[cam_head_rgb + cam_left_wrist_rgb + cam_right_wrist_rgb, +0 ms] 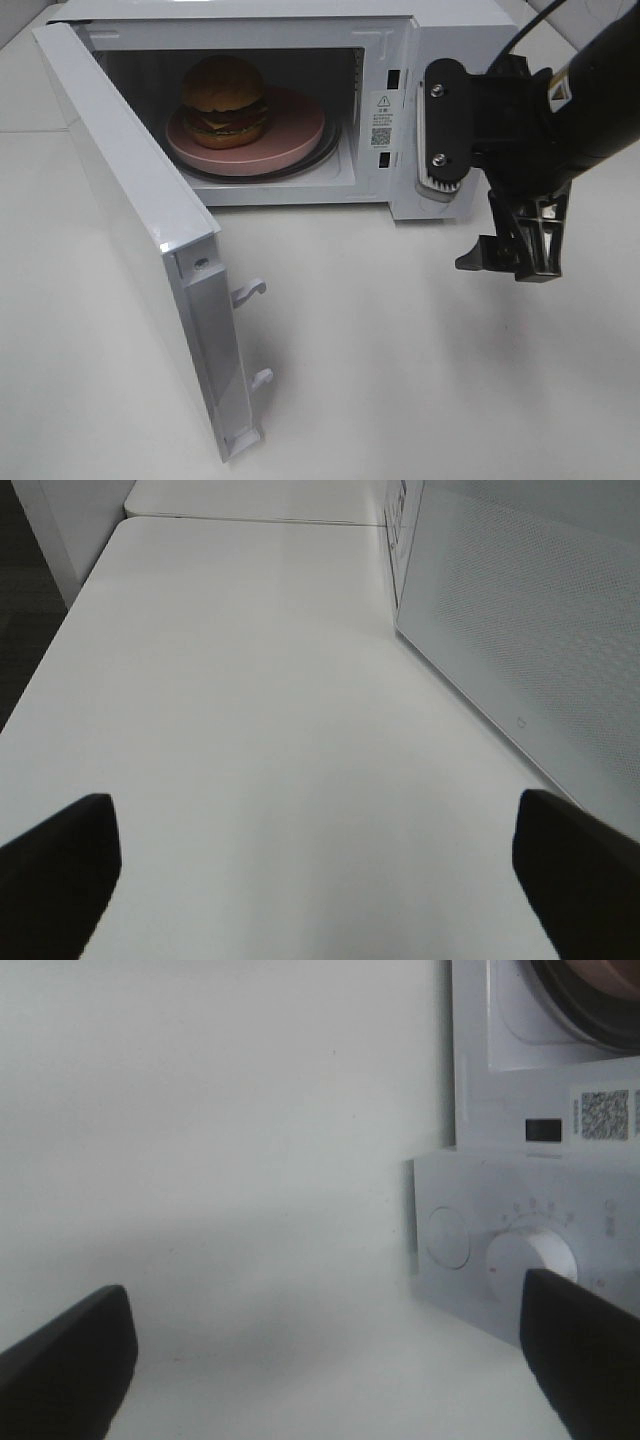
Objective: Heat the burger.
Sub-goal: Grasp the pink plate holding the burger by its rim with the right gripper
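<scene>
Currently, in the exterior high view, the burger (224, 100) is sitting on the pink plate (300, 140) inside the microwave (400, 30), toward the plate's left side. Its glossy brown domed bun is capping dark patty layers and yellow cheese. The stack is standing upright and looking tall and top-heavy. The microwave door (130, 230) is hanging fully open, with its latch hooks (248, 292) exposed. The right gripper (455, 200) is hovering before the oven's right side, jaws spread wide and holding nothing.

In the left wrist view, the left gripper (315, 880) is likewise standing wide and empty above the white table (250, 730), near the door's outer face.

In the right wrist view, the control panel (470, 1185) is showing its timer dial (532, 1260) and a round button (447, 1237), just ahead of one fingertip.

Hazards, as judged:
- Heating is not going to start while the door is open.
- A hard shove on the door is risking a jolt that topples the stack.
- The widely spread right jaws are risking a stray knock on the dial.
</scene>
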### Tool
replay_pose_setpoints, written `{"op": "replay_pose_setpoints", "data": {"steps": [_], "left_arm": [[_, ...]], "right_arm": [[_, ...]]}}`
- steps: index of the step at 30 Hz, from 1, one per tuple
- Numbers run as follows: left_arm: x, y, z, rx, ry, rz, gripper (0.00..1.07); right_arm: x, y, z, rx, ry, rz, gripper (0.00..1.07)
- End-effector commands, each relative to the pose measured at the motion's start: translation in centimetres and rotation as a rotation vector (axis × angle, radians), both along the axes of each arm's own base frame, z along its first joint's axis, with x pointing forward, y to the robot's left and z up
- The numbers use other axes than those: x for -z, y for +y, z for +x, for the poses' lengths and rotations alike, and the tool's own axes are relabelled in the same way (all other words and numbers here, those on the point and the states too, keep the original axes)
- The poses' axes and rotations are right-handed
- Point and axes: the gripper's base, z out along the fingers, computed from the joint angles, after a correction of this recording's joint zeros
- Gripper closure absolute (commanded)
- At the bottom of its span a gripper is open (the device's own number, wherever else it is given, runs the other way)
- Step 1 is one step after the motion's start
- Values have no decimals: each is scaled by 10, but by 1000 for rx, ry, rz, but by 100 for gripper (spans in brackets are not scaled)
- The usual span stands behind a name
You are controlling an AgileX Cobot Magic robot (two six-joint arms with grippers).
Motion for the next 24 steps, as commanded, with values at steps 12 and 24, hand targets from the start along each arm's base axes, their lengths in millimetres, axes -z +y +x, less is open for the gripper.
{"op": "replay_pose_setpoints", "data": {"steps": [12, 24], "left_arm": [[0, 0, -1, -5, -25, -1, 6], [0, 0, -1, -5, -25, -1, 6]], "right_arm": [[18, 61, 41, -117, -46, -46, 14], [36, 100, 71, -161, -96, -7, 16]]}}
